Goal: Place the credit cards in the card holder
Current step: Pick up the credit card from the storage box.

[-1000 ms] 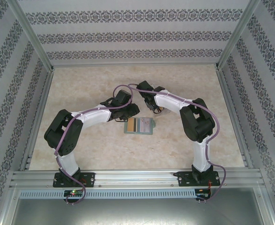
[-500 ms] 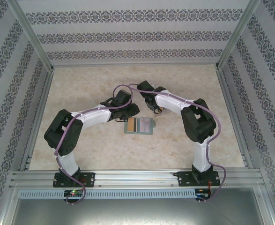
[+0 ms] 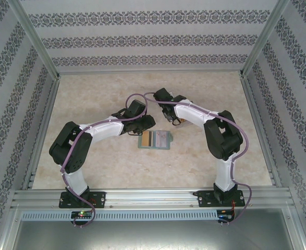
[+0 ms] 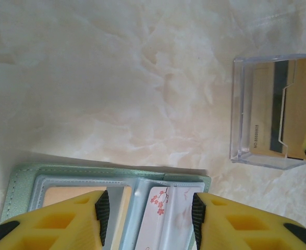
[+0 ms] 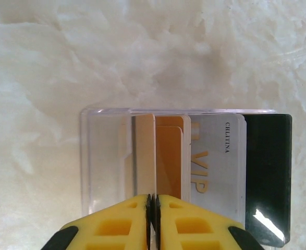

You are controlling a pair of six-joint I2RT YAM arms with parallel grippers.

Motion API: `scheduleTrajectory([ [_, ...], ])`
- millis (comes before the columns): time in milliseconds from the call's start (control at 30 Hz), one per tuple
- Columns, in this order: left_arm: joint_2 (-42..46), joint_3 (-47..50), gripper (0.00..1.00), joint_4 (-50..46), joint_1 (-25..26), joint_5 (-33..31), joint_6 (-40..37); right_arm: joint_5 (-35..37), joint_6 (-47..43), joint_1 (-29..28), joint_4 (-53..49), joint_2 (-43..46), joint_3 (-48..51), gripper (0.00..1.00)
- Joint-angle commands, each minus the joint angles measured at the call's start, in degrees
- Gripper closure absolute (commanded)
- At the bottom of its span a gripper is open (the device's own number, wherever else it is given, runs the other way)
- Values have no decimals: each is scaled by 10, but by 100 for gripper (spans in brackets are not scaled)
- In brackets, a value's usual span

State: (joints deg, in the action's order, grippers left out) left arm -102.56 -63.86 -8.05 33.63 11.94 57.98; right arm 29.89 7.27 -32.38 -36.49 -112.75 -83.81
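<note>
The grey-green folding card holder (image 3: 155,139) lies open and flat near the middle of the cream marble-patterned table (image 3: 90,94), a little toward the near edge. In the left wrist view its clear inner sleeves face up. One sleeve holds an orange-yellow plastic card (image 4: 72,195), and the sleeve beside it holds a white card printed with pink blossoms (image 4: 166,213).

The left gripper (image 4: 148,208) hangs over the holder's open face. Its yellow fingers stand well apart, one over each sleeve, and they hold nothing.

Just beyond the holder, toward the far right, a clear rectangular plastic box (image 5: 103,156) sits on the table with the remaining credit cards (image 5: 194,156) inside. In the right wrist view these overlap side by side:
- a pale tan rectangular plastic card (image 5: 144,156)
- an orange card (image 5: 169,156)
- a silver-grey card lettered "VIP" (image 5: 218,161)
- a glossy black card (image 5: 267,172), at the box's outer end and partly past its wall

The right gripper (image 5: 153,200) is at the near side of the box. Its yellow fingers are drawn together until only a hairline shows between the black pads. That line runs straight along the tan card's edge where it meets the orange one, so the pads appear pinched on the tan card.

In the top view both arms bend inward, and their wrists stay apart, the left by the holder and the right by the box.
</note>
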Motion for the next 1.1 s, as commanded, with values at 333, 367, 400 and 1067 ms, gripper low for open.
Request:
scheduleTrajectory([
  [333,29,5,52,-9,-5,-19,-6,-103,90,5,-22,121,41,97],
  [367,32,6,52,-13,-5,-22,-8,-114,103,6,-19,136,50,97],
  [400,35,9,52,-18,-5,-26,-12,-127,118,9,-18,149,58,98],
  [1067,70,98,46,-25,-33,-5,-30,-346,350,-2,161,280,295,100],
])
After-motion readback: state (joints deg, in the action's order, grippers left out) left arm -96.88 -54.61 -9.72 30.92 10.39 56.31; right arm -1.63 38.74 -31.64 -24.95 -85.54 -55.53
